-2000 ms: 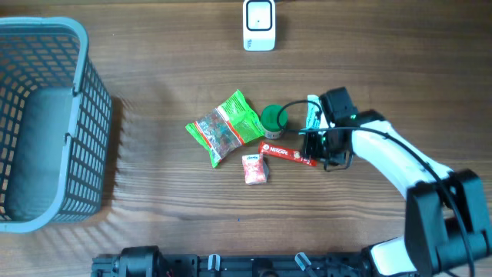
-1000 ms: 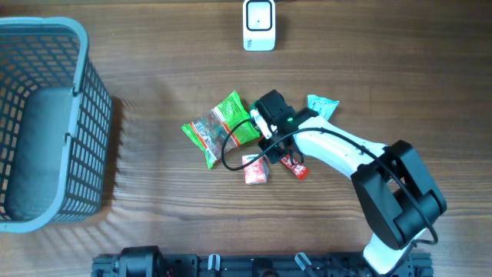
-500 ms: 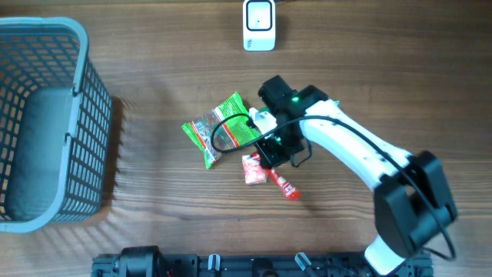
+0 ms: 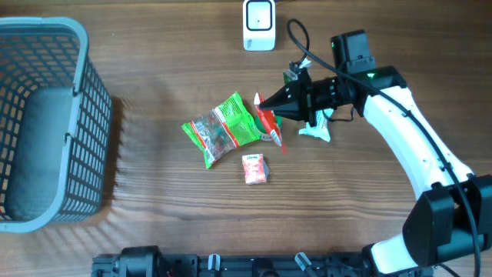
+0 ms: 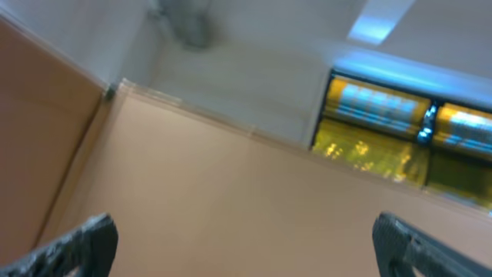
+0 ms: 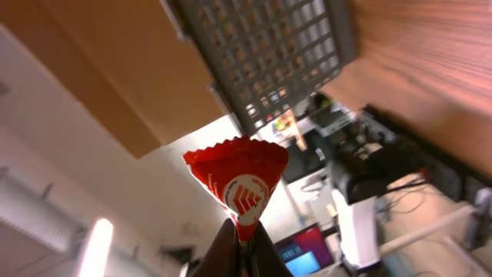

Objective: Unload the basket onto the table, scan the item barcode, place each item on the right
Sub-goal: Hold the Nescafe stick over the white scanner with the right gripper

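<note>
My right gripper is shut on one end of a red coffee sachet, which hangs above the table beside the green snack bag. In the right wrist view the pinched sachet fans out above the shut fingertips. The white barcode scanner stands at the back edge, some way beyond the gripper. In the left wrist view my left gripper is open, holds nothing and faces a wall and ceiling. It is out of the overhead view.
A grey mesh basket fills the left side. A small pink packet lies in front of the snack bag. A teal packet lies partly under my right arm.
The right gripper closed on the red sachet near the pink packet, lifted it off the table and swung it back toward the scanner. The left gripper stayed open.
</note>
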Robot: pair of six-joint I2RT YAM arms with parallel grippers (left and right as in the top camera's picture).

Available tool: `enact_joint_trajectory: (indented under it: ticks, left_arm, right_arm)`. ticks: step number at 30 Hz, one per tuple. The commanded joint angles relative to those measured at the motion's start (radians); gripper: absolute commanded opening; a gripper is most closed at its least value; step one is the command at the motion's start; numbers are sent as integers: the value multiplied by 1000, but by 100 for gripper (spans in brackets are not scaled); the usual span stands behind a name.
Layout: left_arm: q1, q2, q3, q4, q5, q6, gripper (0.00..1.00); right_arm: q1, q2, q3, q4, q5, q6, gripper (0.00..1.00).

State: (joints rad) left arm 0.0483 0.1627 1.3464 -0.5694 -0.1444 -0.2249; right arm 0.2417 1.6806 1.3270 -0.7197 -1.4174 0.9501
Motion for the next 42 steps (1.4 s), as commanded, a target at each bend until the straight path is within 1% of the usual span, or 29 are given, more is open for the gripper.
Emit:
enact_joint_trajectory:
  ticks: [1, 2, 3, 4, 5, 6, 7, 8, 9, 10, 11, 12, 13, 14, 15, 17, 19, 21, 23, 24, 26, 27, 29, 30, 33, 37, 39, 42]
  left_arm:
    - [7, -5, -19, -121, -84, -22, 100]
    - [7, -5, -28, -144, -74, -22, 100]
    - [7, -5, -48, -156, -45, -21, 100]
    - [7, -5, -77, -156, 7, -14, 100]
    - [7, -5, -127, -138, 63, -13, 100]
    - [6, -5, -182, -113, 93, 3, 100]
    - [6, -5, -258, -68, 150, 37, 100]
    - [6, -5, -340, -12, 205, 38, 100]
    - [6, -5, -382, 19, 241, 38, 100]
    - [6, -5, -448, 69, 296, 37, 100]
    - [6, -5, -500, 108, 333, 34, 100]
    - [6, -5, -548, 130, 342, 31, 100]
    - [6, -5, -577, 129, 342, 31, 100]
    - [6, -5, -591, 121, 341, 31, 100]
    - [6, -5, -595, 79, 341, 32, 100]
    - [6, -5, -595, 24, 328, 31, 100]
    - [6, -5, -595, -20, 327, 31, 100]
    - [6, -5, -595, -35, 326, 31, 100]
    - [6, -5, -595, -35, 304, 31, 100]
    - [6, -5, -596, -40, 278, 31, 100]
    - [6, -5, -596, -87, 177, 31, 100]
    - [6, -5, -596, -103, 161, 32, 100]
    - [6, -5, -597, -101, 161, 36, 100]
    - [6, -5, -597, -101, 161, 36, 100]
    - [6, -5, -597, -101, 161, 35, 100]
    - [6, -5, -597, -101, 161, 35, 100]
    - [6, -5, -597, -102, 161, 35, 100]
    - [6, -5, -597, -119, 161, 35, 100]
  right_arm:
    - [-28, -13, 6, 51, -160, 105, 4]
    - [-40, -12, 6, 103, -147, 100, 4]
    - [-51, -12, 6, 195, -116, 78, 4]
    - [-58, -12, 6, 335, -87, 4, 4]
    - [-63, -12, 6, 556, -71, -34, 4]
    - [-63, -12, 6, 698, -53, -23, 5]
    - [-65, -12, 6, 883, 9, 13, 5]
    - [-68, -11, 6, 951, 74, 18, 4]
    - [-69, -11, 6, 967, 147, -13, 4]
    - [-69, -11, 7, 937, 264, -95, 5]
    - [-69, -11, 7, 884, 366, -148, 5]
    - [-67, -11, 9, 802, 546, -227, 5]
    - [-62, -11, 10, 747, 724, -299, 5]
    - [-56, -11, 11, 731, 829, -336, 5]
    - [-45, -11, 11, 737, 977, -384, 5]
    - [-15, 3, 20, 775, 1204, -448, 5]
    - [19, 68, 55, 813, 1376, -484, 5]
    - [41, 164, 129, 828, 1466, -483, 5]
    - [48, 289, 269, 797, 1489, -468, 5]
    - [49, 357, 356, 768, 1507, -439, 5]
    - [52, 506, 557, 723, 1529, -382, 4]
    - [53, 581, 660, 698, 1536, -345, 4]
    - [53, 688, 773, 696, 1540, -255, 5]
    - [53, 727, 804, 700, 1536, -206, 4]
    - [63, 787, 810, 756, 1546, -103, 5]
    - [100, 826, 810, 763, 1637, -15, 5]
    - [116, 847, 810, 776, 1666, 56, 5]
    - [119, 863, 810, 767, 1737, 77, 5]
